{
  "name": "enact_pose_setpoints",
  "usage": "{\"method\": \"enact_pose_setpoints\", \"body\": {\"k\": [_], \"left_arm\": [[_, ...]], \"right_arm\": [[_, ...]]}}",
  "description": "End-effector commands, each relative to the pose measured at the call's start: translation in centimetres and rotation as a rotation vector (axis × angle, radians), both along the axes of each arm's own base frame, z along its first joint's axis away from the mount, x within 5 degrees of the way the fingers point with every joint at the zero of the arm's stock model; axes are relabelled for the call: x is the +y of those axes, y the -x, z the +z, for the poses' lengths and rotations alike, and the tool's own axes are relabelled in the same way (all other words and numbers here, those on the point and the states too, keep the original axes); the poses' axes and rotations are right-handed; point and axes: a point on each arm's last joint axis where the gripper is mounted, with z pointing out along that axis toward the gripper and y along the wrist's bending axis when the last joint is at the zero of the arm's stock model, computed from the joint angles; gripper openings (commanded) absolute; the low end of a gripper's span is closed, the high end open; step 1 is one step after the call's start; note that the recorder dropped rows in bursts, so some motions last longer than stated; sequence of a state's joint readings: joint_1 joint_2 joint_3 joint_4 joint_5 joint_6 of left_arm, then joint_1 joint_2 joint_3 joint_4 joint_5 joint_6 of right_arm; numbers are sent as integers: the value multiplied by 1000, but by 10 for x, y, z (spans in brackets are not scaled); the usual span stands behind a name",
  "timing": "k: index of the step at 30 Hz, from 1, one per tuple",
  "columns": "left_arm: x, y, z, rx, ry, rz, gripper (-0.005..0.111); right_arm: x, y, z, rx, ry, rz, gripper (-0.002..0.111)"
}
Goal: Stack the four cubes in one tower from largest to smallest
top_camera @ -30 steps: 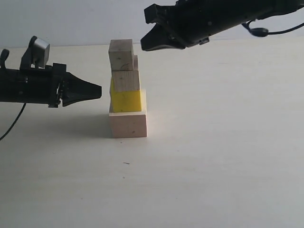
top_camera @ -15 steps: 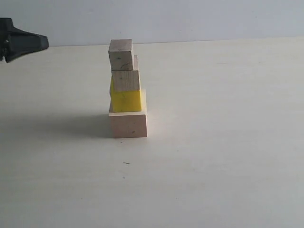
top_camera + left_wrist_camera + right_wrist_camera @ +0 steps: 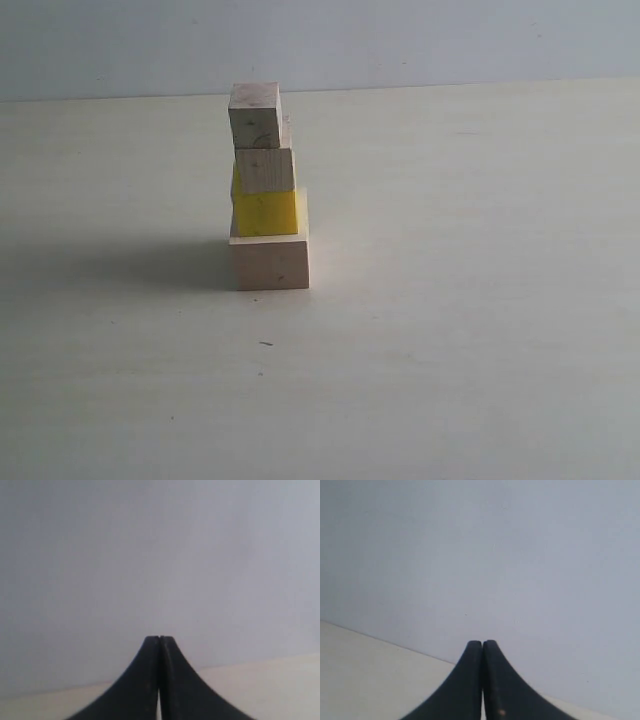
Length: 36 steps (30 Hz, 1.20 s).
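I count four cubes, all in one tower (image 3: 265,190) on the table (image 3: 480,300), at 10 o'clock from the centre of the exterior view.
- Base: one large pale wood cube (image 3: 270,262).
- Next: one yellow cube (image 3: 266,212).
- Above: lower small wood cube (image 3: 265,170), then top small wood cube (image 3: 254,115), offset toward 9 o'clock.

Two grippers: left gripper (image 3: 159,639) and right gripper (image 3: 482,642), jaws pressed together, both empty.
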<state>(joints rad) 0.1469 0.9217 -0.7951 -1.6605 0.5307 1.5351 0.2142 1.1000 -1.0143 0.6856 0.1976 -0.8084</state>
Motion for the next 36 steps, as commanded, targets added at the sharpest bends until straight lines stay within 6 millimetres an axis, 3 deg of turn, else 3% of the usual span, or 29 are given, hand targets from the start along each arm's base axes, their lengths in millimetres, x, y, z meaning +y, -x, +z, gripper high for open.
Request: {"method": "enact_pose_setpoints", "body": {"k": [1,6,14,22,26,30,33,36], "left_arm": [[2,39,24,-143,-46,97,0],[6,61,35,-218,-89,183,0],[5,67,37,-237,-86,188,0],[6,67,37,-237,-85,195,0],[4,96,44,-331,-108,238,0],[7,131,22,-384,-91,305,0],[15,137,2,-362,-82,396,0],[20,138,-4,-352,-70,447,0]], "right_arm": [[-7,23,8,-59,-5,-11,0],[-11,45,24,-127,-24,-9,0],[-20,81,46,-254,-53,-18,0],[-21,89,50,-275,-60,-17,0],[-21,89,50,-275,-60,-17,0],[-21,89,50,-275,-60,-17,0],[-21,89,50,-275,-60,-17,0],[-21,89,50,-275,-60,-17,0]]}}
